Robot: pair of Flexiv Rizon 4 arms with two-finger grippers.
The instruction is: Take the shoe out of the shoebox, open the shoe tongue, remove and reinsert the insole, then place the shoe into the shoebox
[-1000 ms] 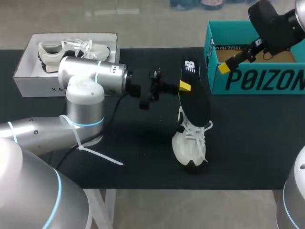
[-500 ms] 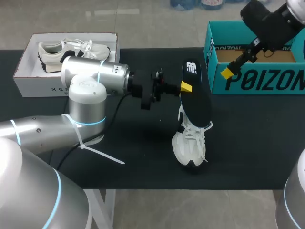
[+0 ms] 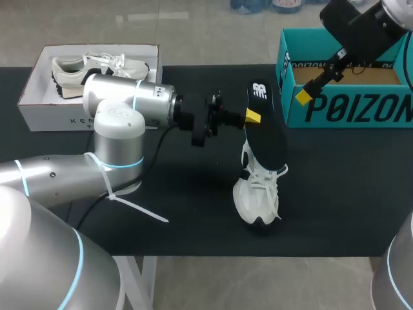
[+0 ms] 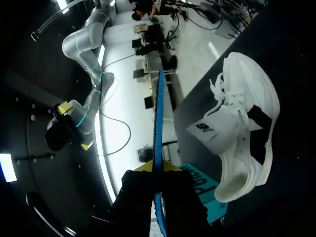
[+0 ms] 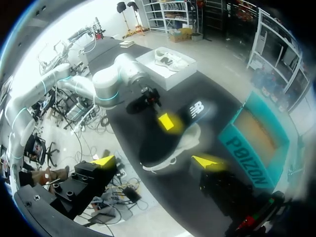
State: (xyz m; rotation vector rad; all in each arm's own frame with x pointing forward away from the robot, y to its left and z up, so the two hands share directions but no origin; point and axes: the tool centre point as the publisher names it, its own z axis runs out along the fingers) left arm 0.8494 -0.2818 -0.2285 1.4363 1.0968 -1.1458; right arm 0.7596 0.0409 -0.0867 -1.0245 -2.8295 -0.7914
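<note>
Left gripper (image 3: 250, 117) (image 4: 158, 169): fingers pinched narrow on the black insole (image 3: 266, 132) (image 4: 158, 118), one yellow tip on each face, gripping at about mid-length. The left wrist view sees the insole edge-on, a thin blue line running out between the tips. It is held in the air, logo end up and away from me, lower end down toward the shoe.

White sneaker (image 3: 258, 194) (image 4: 247, 123) stands on the black table (image 3: 187, 219), toe toward the near edge, laces loose. The tongue is pulled up and the opening is exposed in the left wrist view. In the head view the insole's lower end overlaps the collar. The left wrist view shows the insole beside the sneaker with a gap, so it is out of the shoe.

Right gripper (image 3: 303, 95) (image 5: 155, 161): fingers spread wide, nothing between them. It hangs above the table in front of the teal shoebox (image 3: 348, 110) (image 5: 256, 140), well apart from the sneaker. Its wrist view looks down on insole (image 5: 165, 136), sneaker (image 5: 190, 138) and box.

The teal shoebox is at the far right, open, with no shoe visible in it. A white box (image 3: 39, 106) at the far left holds a second sneaker (image 3: 87, 68).
</note>
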